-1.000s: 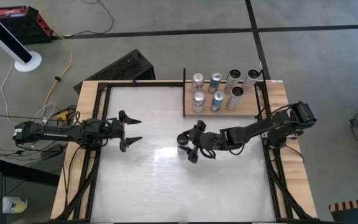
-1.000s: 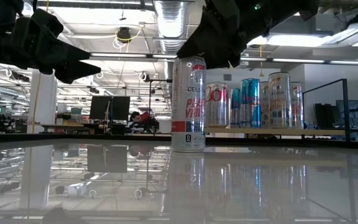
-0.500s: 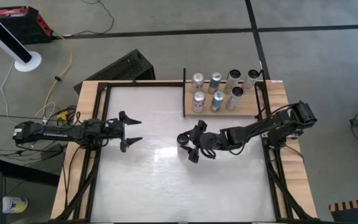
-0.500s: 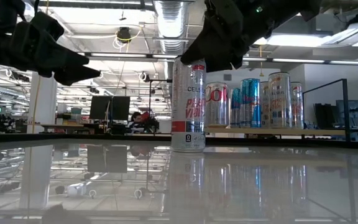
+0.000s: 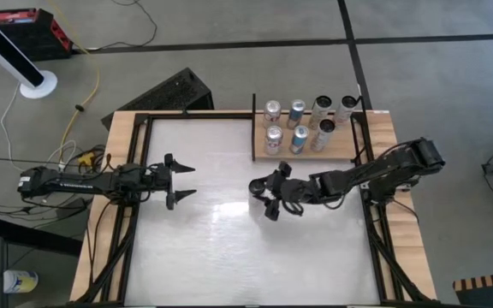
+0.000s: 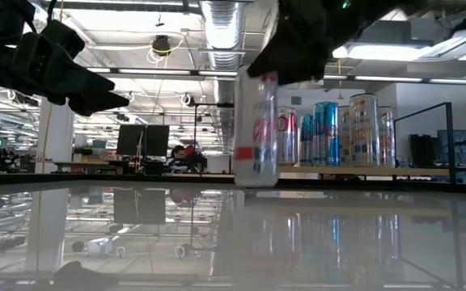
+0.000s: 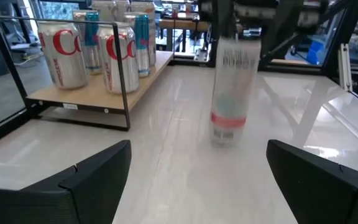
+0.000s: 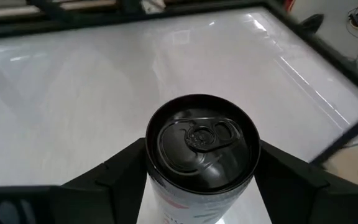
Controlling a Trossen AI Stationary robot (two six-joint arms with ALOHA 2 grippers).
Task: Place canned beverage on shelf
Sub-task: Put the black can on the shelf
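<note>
A tall silver can with red print [image 6: 256, 129] is held upright just above the middle of the white tabletop; it also shows in the high view [image 5: 256, 186] and the left wrist view [image 7: 234, 81]. My right gripper [image 5: 268, 197] is shut on it. The shelf [image 5: 347, 147], a light wooden board with black posts at the table's far right, carries several cans [image 5: 299, 137] and also shows in the low view [image 6: 427, 170]. My left gripper [image 5: 184, 181] is open and empty at the table's left, its fingers pointing toward the can. My right gripper pinches the can between its two fingers [image 8: 120, 171], on opposite sides of the wall just below the top rim [image 8: 154, 180]. The fingers come from the table's right, slanting down. The can hangs upright, its base a little above the tabletop in the low view.
The shelf's black posts [image 5: 253, 128] and side frame [image 6: 427, 133] stand at its ends. Black rails [image 5: 144, 248] and wooden strips edge the table. White tabletop [image 5: 229, 257] stretches on the near side of both grippers.
My right gripper has gone a little toward the table's right edge with the can. The can, which stood on the table a second ago, has come up slightly and stays upright.
</note>
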